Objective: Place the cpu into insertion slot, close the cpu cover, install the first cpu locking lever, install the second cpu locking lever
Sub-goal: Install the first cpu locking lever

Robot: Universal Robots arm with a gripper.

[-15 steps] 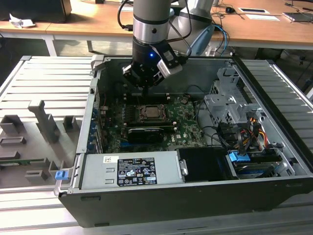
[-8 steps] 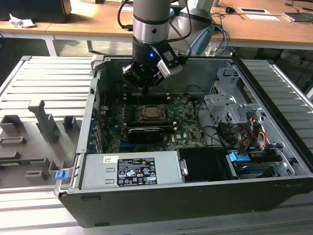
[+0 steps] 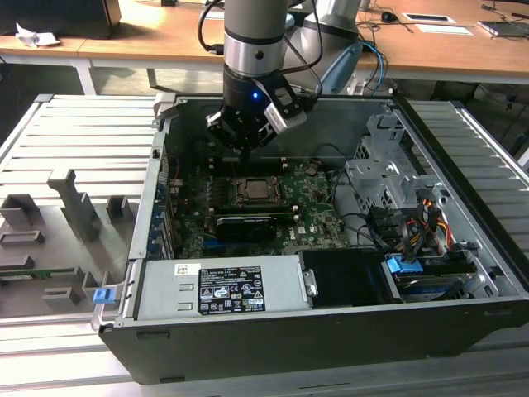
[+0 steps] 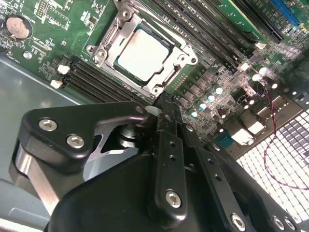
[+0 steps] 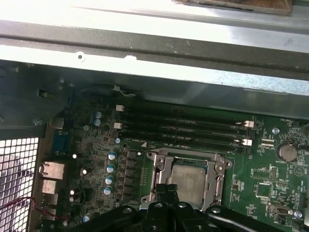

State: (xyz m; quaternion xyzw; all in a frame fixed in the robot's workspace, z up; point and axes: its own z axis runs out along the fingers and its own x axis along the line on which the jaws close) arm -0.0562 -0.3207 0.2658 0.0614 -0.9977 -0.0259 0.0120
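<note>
We find the cpu (image 4: 143, 54) seated in the insertion slot (image 4: 99, 53) just below the pincer (image 4: 166, 104), with the cpu cover (image 4: 179, 63) lying flat over it, apparently to clamp it. The pincer is pressed together on nothing, hovering at the socket's edge, which suits pushing more than gripping.

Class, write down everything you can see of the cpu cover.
The cpu cover is a thin, silvery-grey metal frame with a large square window. It lies flat on the green board, and the pale metal face of the cpu shows through the window. The hand hangs close to one edge of the cover; whether it touches it cannot be told.
</note>
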